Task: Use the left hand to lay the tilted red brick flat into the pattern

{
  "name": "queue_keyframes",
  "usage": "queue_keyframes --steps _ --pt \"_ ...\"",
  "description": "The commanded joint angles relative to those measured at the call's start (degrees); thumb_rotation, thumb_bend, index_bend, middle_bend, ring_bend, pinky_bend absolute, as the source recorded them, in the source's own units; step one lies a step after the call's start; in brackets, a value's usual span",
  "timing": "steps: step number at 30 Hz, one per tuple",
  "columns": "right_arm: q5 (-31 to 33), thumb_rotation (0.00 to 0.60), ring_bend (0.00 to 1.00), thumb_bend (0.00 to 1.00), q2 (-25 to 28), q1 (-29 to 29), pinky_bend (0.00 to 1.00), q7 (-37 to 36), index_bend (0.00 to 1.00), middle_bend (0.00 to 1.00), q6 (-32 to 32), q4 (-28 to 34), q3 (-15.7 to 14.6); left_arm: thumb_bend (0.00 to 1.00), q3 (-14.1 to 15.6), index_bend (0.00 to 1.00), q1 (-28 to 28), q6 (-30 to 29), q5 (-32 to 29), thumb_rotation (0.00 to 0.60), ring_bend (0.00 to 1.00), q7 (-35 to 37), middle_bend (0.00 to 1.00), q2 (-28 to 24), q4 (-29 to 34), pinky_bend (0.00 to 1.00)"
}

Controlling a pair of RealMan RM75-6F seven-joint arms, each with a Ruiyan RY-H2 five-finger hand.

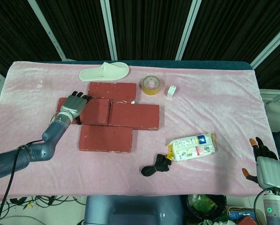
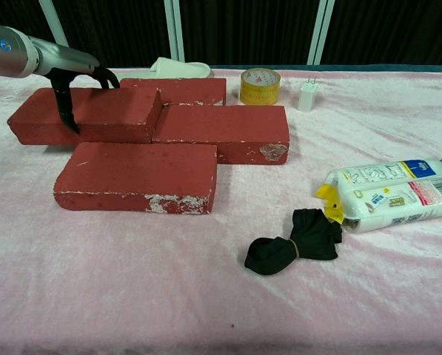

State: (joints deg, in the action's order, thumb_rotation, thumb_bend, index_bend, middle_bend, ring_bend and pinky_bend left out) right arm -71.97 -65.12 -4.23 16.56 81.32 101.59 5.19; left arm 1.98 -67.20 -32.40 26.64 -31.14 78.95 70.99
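Note:
Several red bricks lie in a pattern on the pink cloth (image 1: 215, 108). My left hand (image 1: 73, 105) (image 2: 72, 78) grips the left end of the middle-left red brick (image 1: 94, 111) (image 2: 102, 115), fingers over its top and thumb down its front face. This brick sits low, its right end against the middle-right brick (image 1: 133, 116) (image 2: 221, 126), behind the front brick (image 1: 105, 138) (image 2: 135, 174) and in front of the back brick (image 1: 111, 91) (image 2: 187, 89). My right hand (image 1: 267, 168) hangs off the table's near right corner, fingers apart, holding nothing.
A white slipper (image 1: 104, 71) lies behind the bricks. A yellow tape roll (image 1: 151, 85) (image 2: 260, 86) and a white charger (image 1: 171, 91) (image 2: 306, 96) sit to their right. A snack packet (image 1: 192, 146) (image 2: 387, 194) and a black sock (image 1: 157, 165) (image 2: 295, 240) lie near the front.

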Motion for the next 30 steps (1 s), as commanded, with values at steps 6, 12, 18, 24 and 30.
queue_keyframes --steps 6,12,18,24,30 --pt "0.0 0.600 0.12 0.15 0.0 0.0 0.20 0.0 0.08 0.01 -0.1 0.0 0.0 0.16 1.2 0.19 -1.2 -0.3 -2.0 0.600 0.00 -0.9 0.22 0.7 -0.5 0.00" --pt "0.1 0.600 0.12 0.15 0.0 -0.1 0.20 -0.1 0.08 0.01 -0.1 0.0 -0.1 0.16 2.0 0.17 -1.9 -0.7 -3.4 0.600 0.00 -1.5 0.22 1.2 -0.6 0.00" --pt "0.2 0.600 0.12 0.15 0.0 -0.1 0.20 -0.2 0.08 0.01 -0.1 0.1 0.0 0.03 2.5 0.08 -2.4 -0.6 -4.7 0.600 0.00 -1.7 0.17 1.4 -0.6 0.00" --pt "0.2 0.600 0.12 0.15 0.0 -0.1 0.20 -0.2 0.08 0.01 -0.1 0.0 0.0 0.00 3.5 0.00 -3.2 -0.1 -7.0 0.600 0.00 -2.3 0.06 1.1 -0.2 0.00" --pt "0.2 0.600 0.12 0.15 0.0 -0.1 0.20 -0.1 0.08 0.01 -0.1 0.0 0.0 0.00 4.1 0.00 -4.0 -0.6 -8.4 0.600 0.00 -2.7 0.01 0.9 0.4 0.00"
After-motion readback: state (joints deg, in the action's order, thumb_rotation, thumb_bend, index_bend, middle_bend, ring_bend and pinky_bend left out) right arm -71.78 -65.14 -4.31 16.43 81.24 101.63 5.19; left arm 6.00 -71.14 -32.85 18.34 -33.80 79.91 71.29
